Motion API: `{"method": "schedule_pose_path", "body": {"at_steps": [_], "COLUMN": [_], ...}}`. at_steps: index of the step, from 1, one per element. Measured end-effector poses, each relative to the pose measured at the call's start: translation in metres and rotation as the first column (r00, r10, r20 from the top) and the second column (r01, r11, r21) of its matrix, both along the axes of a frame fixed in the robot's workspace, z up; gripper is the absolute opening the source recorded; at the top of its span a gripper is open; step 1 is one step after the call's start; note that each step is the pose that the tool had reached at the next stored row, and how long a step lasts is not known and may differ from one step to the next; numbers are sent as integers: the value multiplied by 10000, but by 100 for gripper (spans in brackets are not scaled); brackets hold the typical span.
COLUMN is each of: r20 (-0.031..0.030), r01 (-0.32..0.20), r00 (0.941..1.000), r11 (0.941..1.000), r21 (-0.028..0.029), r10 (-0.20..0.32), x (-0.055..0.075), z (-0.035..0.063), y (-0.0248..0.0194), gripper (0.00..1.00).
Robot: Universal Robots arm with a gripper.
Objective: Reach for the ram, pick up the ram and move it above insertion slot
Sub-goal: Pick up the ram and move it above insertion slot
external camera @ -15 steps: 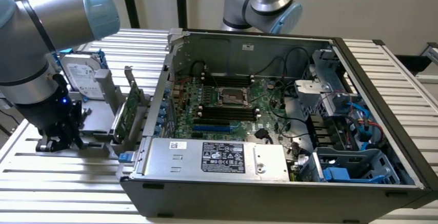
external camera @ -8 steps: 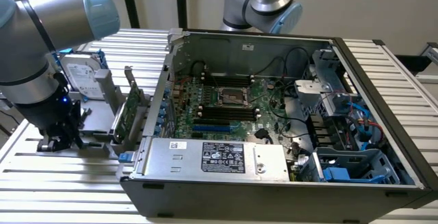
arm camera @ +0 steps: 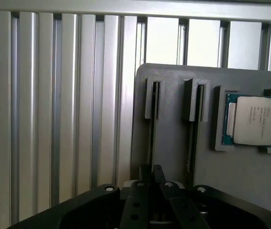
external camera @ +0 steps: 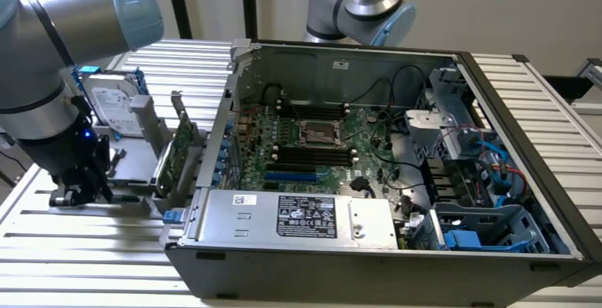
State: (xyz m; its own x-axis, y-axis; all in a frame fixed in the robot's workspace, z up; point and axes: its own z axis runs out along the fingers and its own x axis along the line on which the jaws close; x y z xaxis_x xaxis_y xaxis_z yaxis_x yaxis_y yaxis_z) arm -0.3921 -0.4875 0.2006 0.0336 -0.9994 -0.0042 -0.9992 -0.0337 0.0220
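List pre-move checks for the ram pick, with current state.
1. Hand lined up with the holder's slot farther from the CPU: ok.
2. Ram in that slot or already between the fingers: cannot tell, only a dark edge shows.
3. Case open, memory slots exposed: ok.
4. Route to case: not ok, green card stands between holder and case.

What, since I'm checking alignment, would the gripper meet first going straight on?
Probably the ram, seen edge-on in line with the gripper; depth is unclear, so whether it is already between the fingers can't be told.
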Motion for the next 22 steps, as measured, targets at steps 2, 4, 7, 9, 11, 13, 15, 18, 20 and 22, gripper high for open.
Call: {"method": "schedule_pose_path", "body": {"at_steps": [2,4,7,9,11,13,15,18,20,22], "r20": [3,9,23,37,46,49,53,52,52,55], "r01": [-2,-4,-5,-6,-8,-19,-49,-119,-178,-237], "r00": [10000,10000,10000,10000,10000,10000,10000,9999,9998,9997], "r11": [10000,10000,10000,10000,10000,10000,10000,9999,9998,9996], "r21": [0,0,1,0,1,0,4,30,86,145], "r10": [2,4,5,6,8,19,49,119,178,236], "x": [0,0,0,0,0,0,7,37,69,101], "z": [31,68,149,222,302,379,456,563,621,681], "y": [0,0,0,0,0,0,0,-2,-6,-10], "gripper": [15,15,15,15,15,15,15,15,15,15]}}
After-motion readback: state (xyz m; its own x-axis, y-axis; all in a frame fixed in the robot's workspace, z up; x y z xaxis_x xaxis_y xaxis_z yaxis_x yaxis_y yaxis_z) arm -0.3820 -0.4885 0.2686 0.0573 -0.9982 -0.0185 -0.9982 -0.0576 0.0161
